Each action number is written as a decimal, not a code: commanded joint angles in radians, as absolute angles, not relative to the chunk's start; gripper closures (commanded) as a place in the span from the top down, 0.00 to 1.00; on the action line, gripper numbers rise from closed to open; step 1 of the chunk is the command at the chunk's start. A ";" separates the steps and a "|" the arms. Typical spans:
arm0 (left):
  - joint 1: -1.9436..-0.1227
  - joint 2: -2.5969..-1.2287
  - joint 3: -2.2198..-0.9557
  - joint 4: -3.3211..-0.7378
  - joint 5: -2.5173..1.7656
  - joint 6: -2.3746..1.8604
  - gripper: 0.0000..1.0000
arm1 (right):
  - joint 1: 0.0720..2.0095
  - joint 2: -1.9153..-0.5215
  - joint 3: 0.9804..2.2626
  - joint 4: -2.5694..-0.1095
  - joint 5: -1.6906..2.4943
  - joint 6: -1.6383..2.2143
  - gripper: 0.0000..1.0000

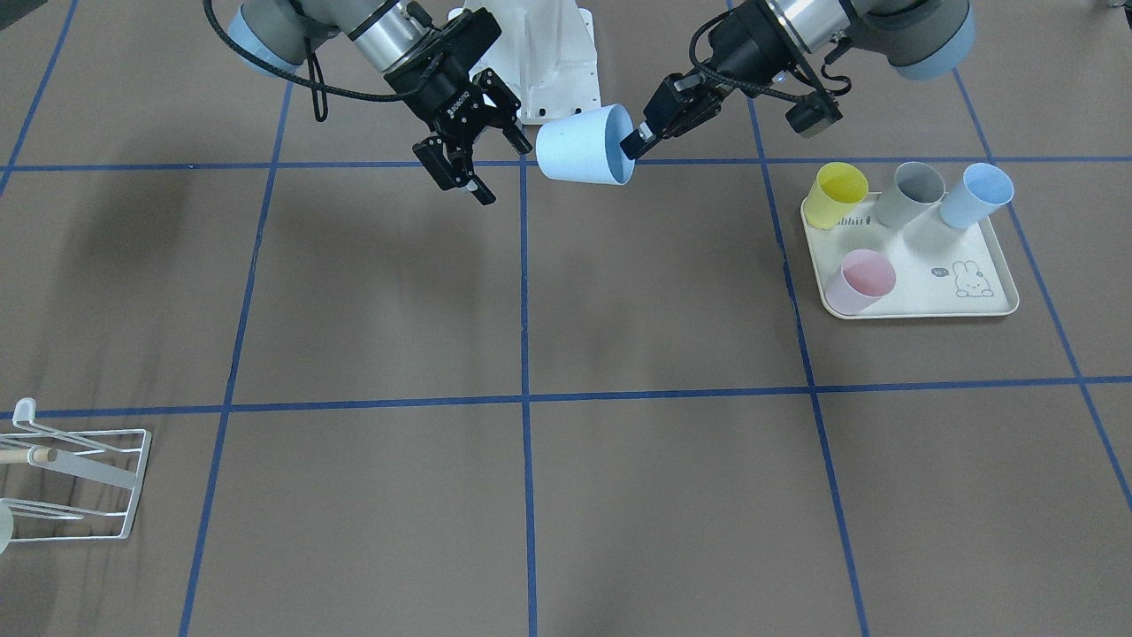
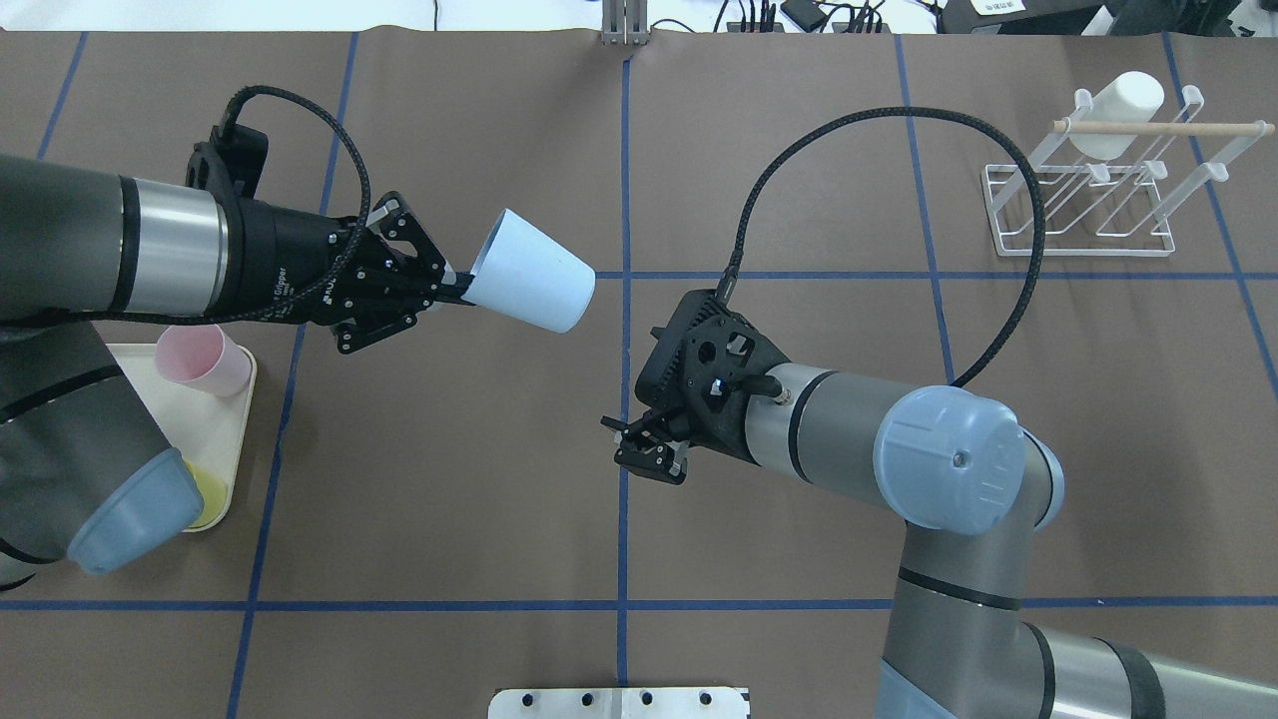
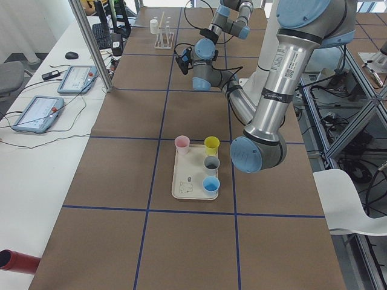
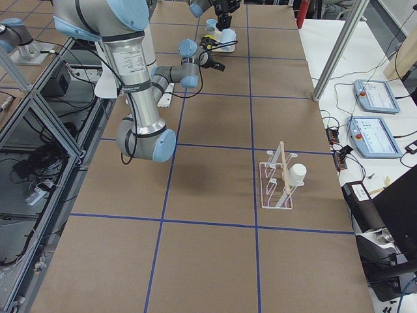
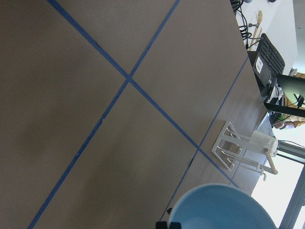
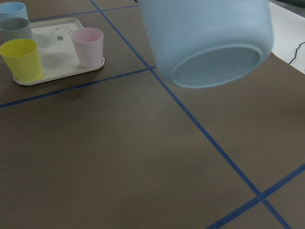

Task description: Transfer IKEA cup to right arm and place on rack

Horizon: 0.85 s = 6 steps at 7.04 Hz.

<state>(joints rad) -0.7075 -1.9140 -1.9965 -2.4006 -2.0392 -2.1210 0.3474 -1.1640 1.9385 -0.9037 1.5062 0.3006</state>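
Light blue IKEA cup lies sideways in mid-air, its rim pinched between the left gripper's clenched jaws. Its base faces the right gripper, whose jaws are spread (near, not touching). Below is the brown, blue-taped table; the rack stands well apart from both jaws.

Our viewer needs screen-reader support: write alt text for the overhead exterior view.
The left end effector holds a light blue cup sideways by its rim above the brown table, near the open, empty right end effector. A white wire rack stands at far right.
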 commanded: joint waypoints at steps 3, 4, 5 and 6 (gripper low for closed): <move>-0.624 -1.917 -1.983 -2.402 -1.974 -2.118 0.00 | 0.334 -1.143 1.974 -0.950 1.516 0.308 1.00; -0.621 -1.916 -1.986 -2.404 -1.976 -2.106 0.00 | 0.336 -1.131 1.974 -0.948 1.516 0.305 1.00; -0.621 -1.914 -1.990 -2.407 -1.982 -2.102 0.00 | 0.339 -1.132 1.974 -0.942 1.517 0.293 1.00; -0.618 -1.914 -1.999 -2.408 -1.986 -2.100 0.00 | 0.347 -1.132 1.974 -0.940 1.519 0.293 1.00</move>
